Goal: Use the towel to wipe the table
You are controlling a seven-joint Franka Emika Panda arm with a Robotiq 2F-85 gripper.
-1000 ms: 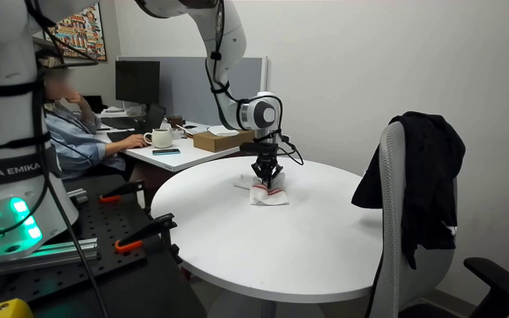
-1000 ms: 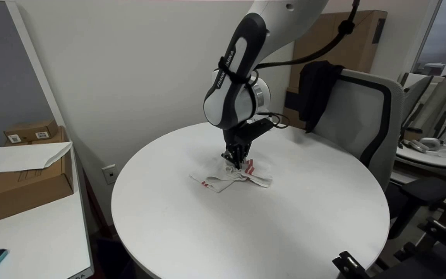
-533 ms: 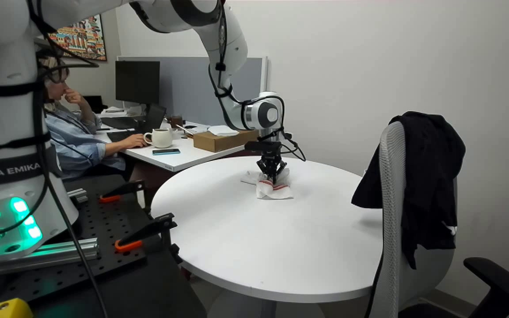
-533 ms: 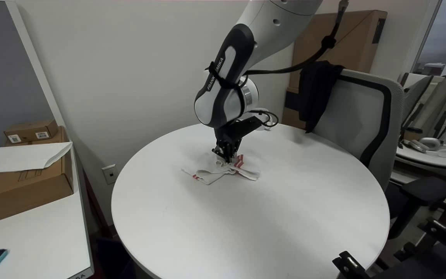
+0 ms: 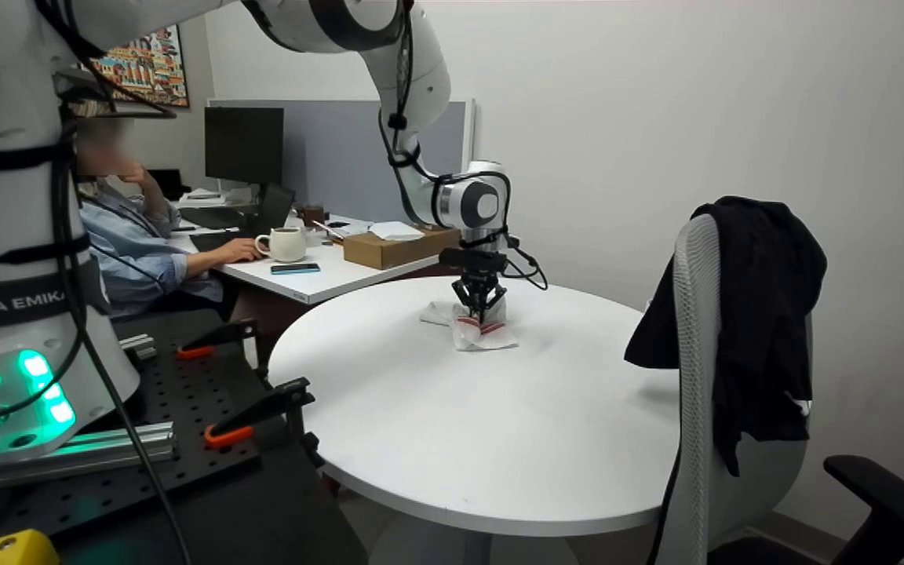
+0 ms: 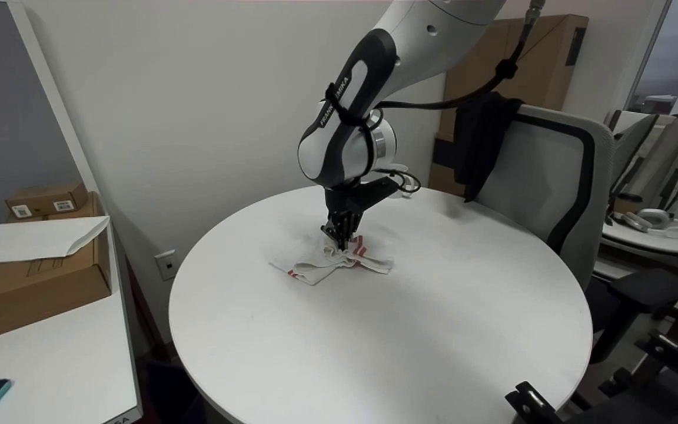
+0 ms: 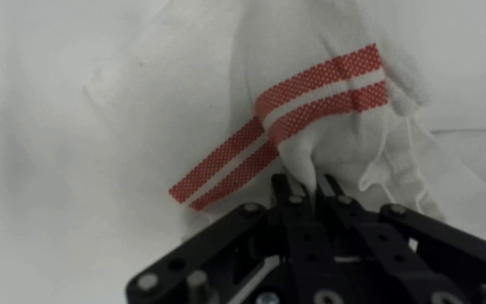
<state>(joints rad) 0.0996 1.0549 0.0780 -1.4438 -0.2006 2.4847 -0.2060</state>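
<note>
The towel is white with red double stripes and lies bunched on the round white table (image 5: 491,439). It shows in both exterior views (image 5: 485,340) (image 6: 315,270), towards the side near the wall. My gripper (image 5: 482,317) points down at the middle of the towel, its tips low at the tabletop; it also shows in an exterior view (image 6: 344,247). In the wrist view the towel (image 7: 293,50) fills the middle. There a fold of it runs up between the two fingertips of the gripper (image 7: 307,185), which are closed on it. The towel's underside is hidden.
A mesh chair (image 6: 551,165) with a black jacket (image 5: 762,314) stands at the table's edge. A white desk (image 6: 50,365) with a cardboard box (image 6: 39,288), a mug (image 5: 287,245) and a seated person is beside the table. Black clamps (image 5: 264,408) sit near its rim.
Over the last second the gripper and towel have slid together across the table, leftward and slightly back in an exterior view. In the last half second they have shifted only a little.
</note>
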